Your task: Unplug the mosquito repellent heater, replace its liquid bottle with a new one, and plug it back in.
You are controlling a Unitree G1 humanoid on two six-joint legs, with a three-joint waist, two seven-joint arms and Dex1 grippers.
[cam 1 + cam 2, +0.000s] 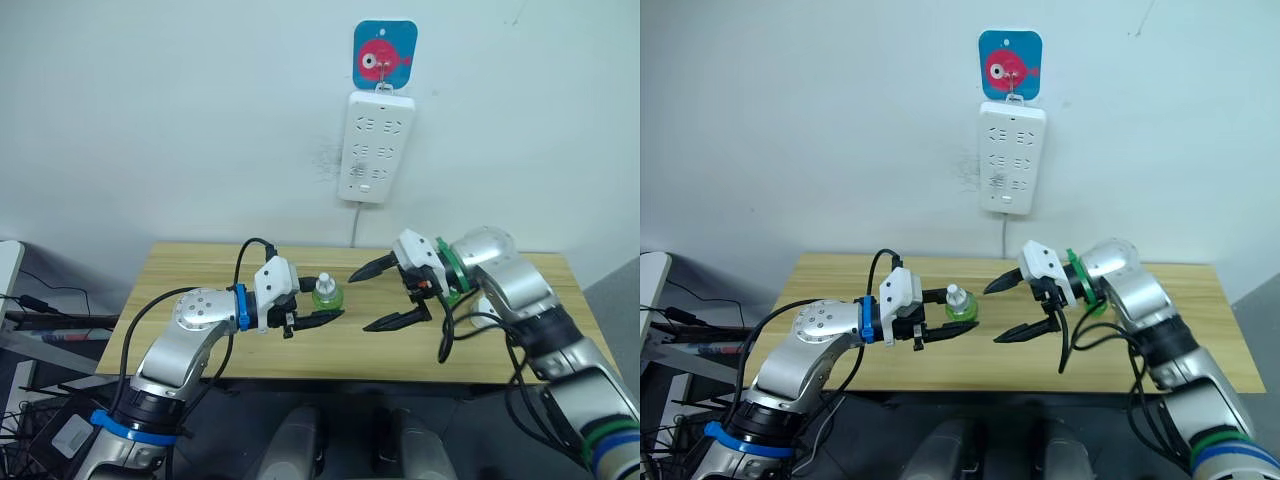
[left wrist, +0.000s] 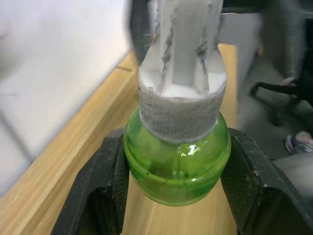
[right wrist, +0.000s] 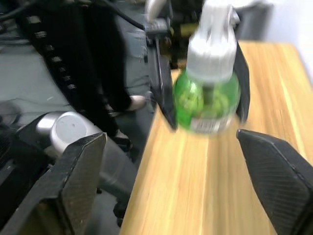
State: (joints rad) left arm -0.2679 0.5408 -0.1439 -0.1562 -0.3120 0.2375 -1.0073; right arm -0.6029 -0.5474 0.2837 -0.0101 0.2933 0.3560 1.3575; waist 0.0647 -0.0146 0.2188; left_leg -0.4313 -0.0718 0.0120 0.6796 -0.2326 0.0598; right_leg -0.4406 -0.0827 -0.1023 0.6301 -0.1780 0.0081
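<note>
a pale wall rises behind a wooden table (image 1: 200, 262), and on that wall hangs a long white power strip (image 1: 375, 145) under a blue square hook plate with a red fish (image 1: 384, 53); a white cord (image 1: 354, 228) drops from the strip to the table's far edge. the landmark here is the green liquid bottle (image 1: 326, 293), a small round bottle of green fluid with a white neck and wick, standing upright above the table's middle, below the power strip. the left gripper (image 1: 322, 303) comes in from the bottle's left side, its two black fingers (image 2: 105, 186) pressed against the bottle's belly on either side, pinching it. the right gripper (image 1: 392, 294) sits just to the bottle's right, apart from it, its fingers spread wide and pointing toward the bottle. a small white object lies on the table farther right of the bottle, behind the right arm, too hidden to tell what it is.
</note>
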